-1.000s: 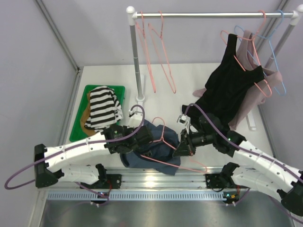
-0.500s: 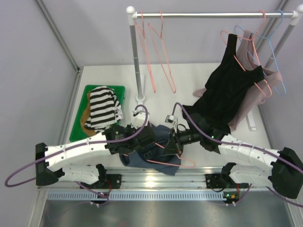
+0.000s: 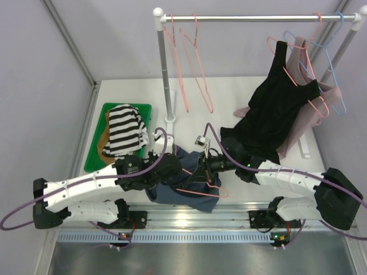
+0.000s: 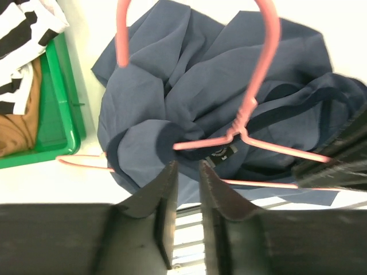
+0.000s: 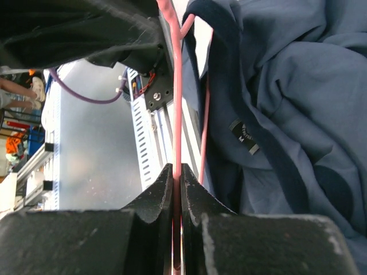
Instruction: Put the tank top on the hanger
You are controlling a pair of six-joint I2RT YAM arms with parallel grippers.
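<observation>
White table (image 3: 241,97) across the top view, with a clothes rail (image 3: 258,18) along its 12 o'clock side. At the rail's 3 o'clock end, a black top (image 3: 281,109) hanging down to the table, and a mauve top (image 3: 314,123) just behind it. Near the rail's 9 o'clock post, spare hangers (image 3: 196,69) dangling bare. At the table's 6 o'clock edge, between the two arms, the tank top (image 3: 192,200) (image 4: 189,86) (image 5: 287,86): slate-blue, crumpled in a loose heap, flat on the table. At 9 o'clock, a green tray (image 3: 92,161) holding a striped garment (image 3: 123,129) on top of something brown. Held over the heap, the hanger (image 3: 206,193) (image 4: 241,123) (image 5: 177,114), thin pink wire. In the left wrist view, hook curving toward 12 o'clock, twisted neck over the cloth's middle, one arm slipped into a dark opening in the fabric and showing again at the heap's 9 o'clock edge. Right gripper (image 3: 195,175) (image 5: 176,167) at the heap's 3 o'clock side, jaws clenched on the hanger's wire, pinched straight between the fingertips. Left gripper (image 3: 174,171) (image 4: 187,167) at the heap's 9 o'clock side, jaws a narrow slit apart and grasping nothing, tips just short of the wire and at the cloth's near edge.
</observation>
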